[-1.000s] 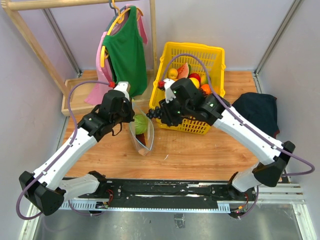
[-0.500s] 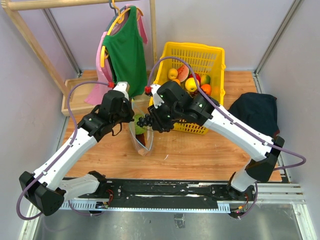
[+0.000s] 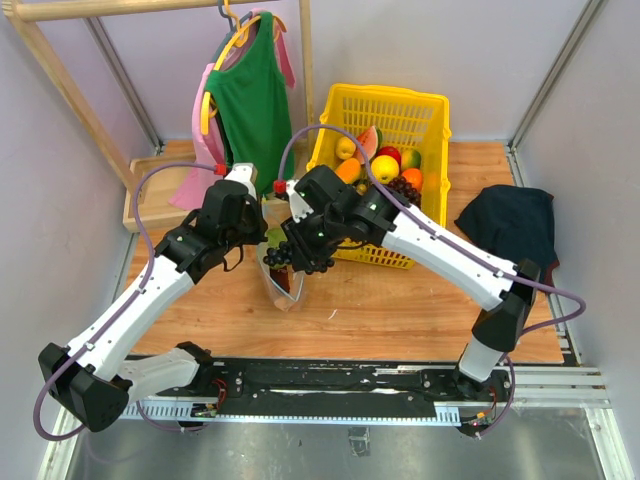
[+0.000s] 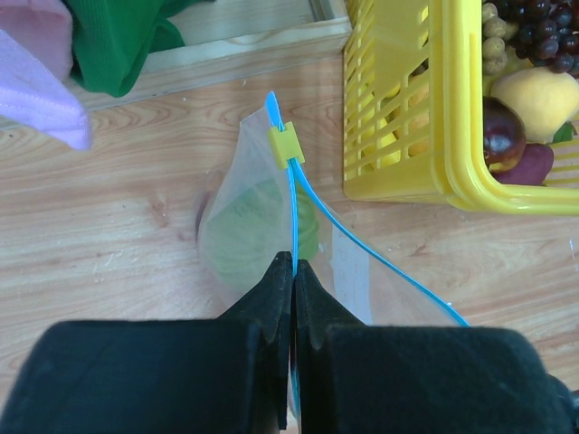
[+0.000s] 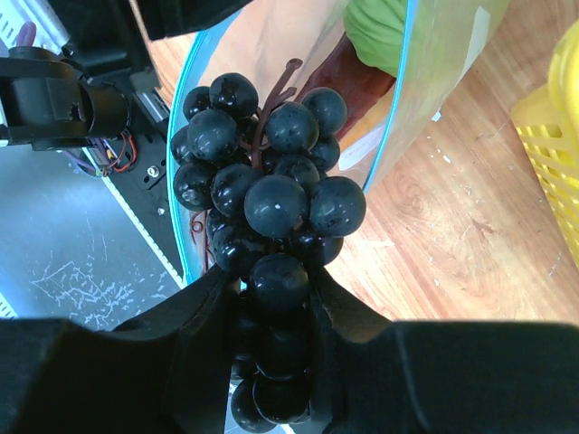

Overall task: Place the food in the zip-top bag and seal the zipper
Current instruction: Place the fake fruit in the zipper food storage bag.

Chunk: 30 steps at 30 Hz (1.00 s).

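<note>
- Right wrist: right tool (image 5: 271, 303) clamped on glossy dark grapes (image 5: 271, 203), a round-beaded cluster hanging over the bag (image 5: 443, 63) mouth.
- Bag is clear crinkly plastic and stands on the wood counter (image 4: 109, 226) near the yellow lattice basket (image 4: 452, 108), narrow gap between them.
- Green leafy head (image 4: 249, 231) is inside.
- Left tool (image 4: 291, 271) is pinched together on the blue zipper (image 4: 294, 194) edge; the mouth gapes.

Two dark grape bunches are showing: one held bunch (image 5: 271, 199), one basket bunch (image 4: 538, 36). One zip-top bag (image 4: 357, 276), one yellow basket (image 3: 380, 105) and one dark cloth (image 3: 505, 220) are lying there.
</note>
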Available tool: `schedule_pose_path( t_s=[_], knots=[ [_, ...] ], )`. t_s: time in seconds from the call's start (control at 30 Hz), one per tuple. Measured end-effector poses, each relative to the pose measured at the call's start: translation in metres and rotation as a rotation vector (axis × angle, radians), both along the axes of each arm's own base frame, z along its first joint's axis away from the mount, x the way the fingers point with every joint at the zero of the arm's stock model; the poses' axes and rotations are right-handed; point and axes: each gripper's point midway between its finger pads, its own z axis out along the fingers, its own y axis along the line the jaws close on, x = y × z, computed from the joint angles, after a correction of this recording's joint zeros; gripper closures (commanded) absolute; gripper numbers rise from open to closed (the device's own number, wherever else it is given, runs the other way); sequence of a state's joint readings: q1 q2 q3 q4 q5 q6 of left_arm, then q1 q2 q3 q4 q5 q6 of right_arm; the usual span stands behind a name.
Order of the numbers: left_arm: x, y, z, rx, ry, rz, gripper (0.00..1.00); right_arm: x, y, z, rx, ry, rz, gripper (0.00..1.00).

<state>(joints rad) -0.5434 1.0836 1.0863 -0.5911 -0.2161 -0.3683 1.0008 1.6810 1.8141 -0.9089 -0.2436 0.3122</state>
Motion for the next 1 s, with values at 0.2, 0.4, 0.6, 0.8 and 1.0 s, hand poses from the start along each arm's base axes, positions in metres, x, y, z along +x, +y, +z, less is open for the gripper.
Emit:
schedule_pose_path(
  t_s=[0.2,0.4,0.6,0.8,1.0],
  knots=[
    [0.0,0.0,0.0,-0.005,0.0,-0.003,0.99,0.01,0.003,-0.016,-0.051,0.03,-0.048,0.94],
    [-0.003,-0.004,0.002,-0.024,-0.001,-0.027,1.0,0.022,-0.003,-0.017,-0.055,0.042,-0.124,0.89],
    [-0.006,-0.009,0.001,-0.041,0.003,-0.053,1.0,0.031,0.0,-0.014,-0.026,0.055,-0.175,0.84],
    [-0.006,-0.01,0.002,-0.05,0.0,-0.062,1.0,0.039,0.014,-0.009,0.02,0.068,-0.207,0.78],
    [-0.006,-0.008,0.001,-0.045,-0.001,-0.053,1.0,0.037,0.029,-0.001,0.094,0.115,-0.218,0.77]
  ],
)
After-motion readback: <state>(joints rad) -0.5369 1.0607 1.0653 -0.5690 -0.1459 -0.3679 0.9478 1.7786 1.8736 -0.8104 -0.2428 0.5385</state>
